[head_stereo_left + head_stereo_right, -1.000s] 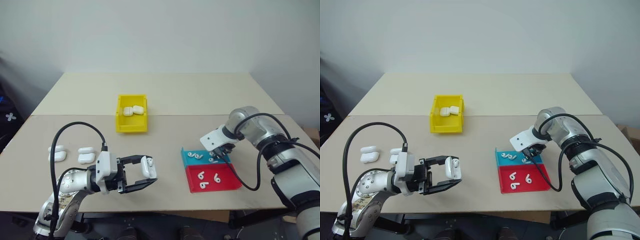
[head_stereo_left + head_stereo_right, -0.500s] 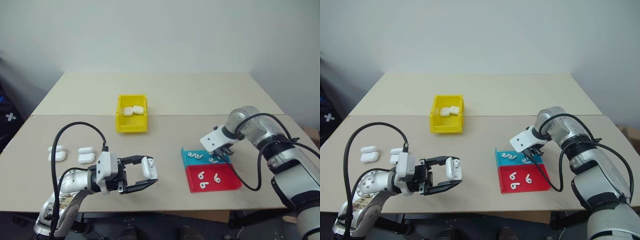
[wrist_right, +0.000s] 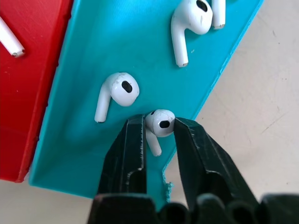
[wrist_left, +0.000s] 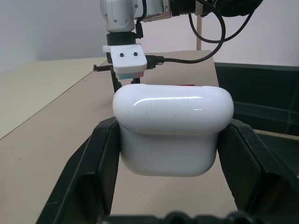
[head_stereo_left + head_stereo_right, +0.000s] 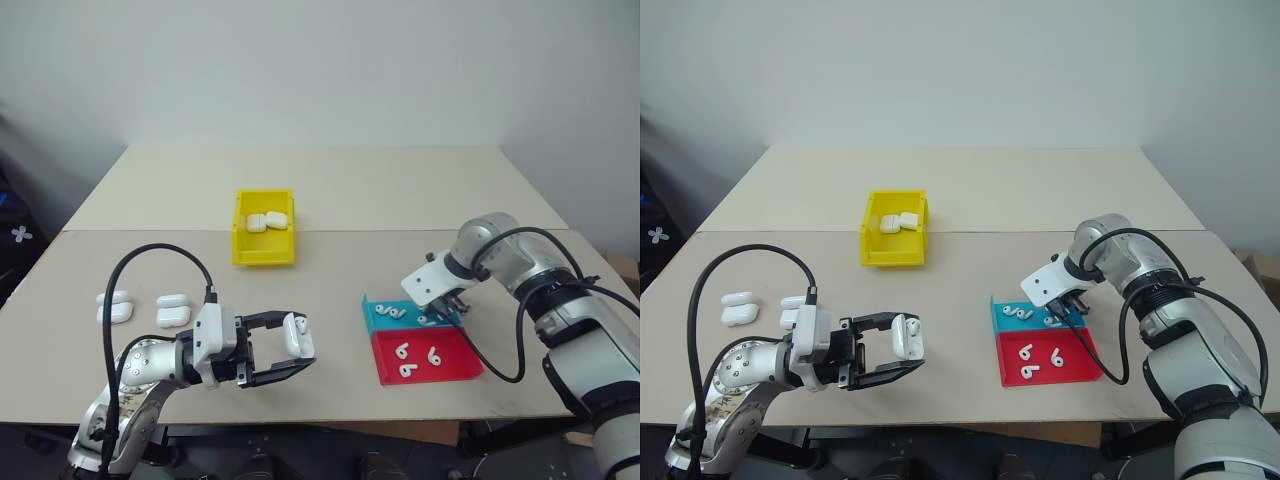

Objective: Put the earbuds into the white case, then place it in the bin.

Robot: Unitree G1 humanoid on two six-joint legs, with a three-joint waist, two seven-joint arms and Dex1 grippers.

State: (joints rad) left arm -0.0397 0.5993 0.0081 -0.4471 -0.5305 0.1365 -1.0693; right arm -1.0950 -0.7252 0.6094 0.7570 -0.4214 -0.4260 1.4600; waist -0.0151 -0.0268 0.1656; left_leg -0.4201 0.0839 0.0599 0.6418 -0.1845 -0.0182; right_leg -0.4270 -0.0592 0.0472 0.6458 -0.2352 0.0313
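One earbud (image 3: 160,123) sits between the two black fingers of the right gripper (image 3: 158,135), at the edge of the blue tray (image 3: 117,46). The right wrist view shows both fingers against its head, stem pointing back along them: grasped, still on the tray floor. Three more earbuds lie on the blue tray nearby. The head views show the right gripper (image 5: 440,312) pointing steeply down over that tray, with the red tray (image 5: 445,368) adjoining on the near side and holding further earbuds.

The left gripper (image 5: 295,351) is clenched on a white case (image 5: 296,336), held level above the table (image 5: 330,270). The left wrist view shows the case (image 4: 173,133) seated between the fingers, lid open.

The yellow bin (image 5: 264,255) stands mid-table, two cases inside. Spare cases (image 5: 172,311) lie at the table's left.
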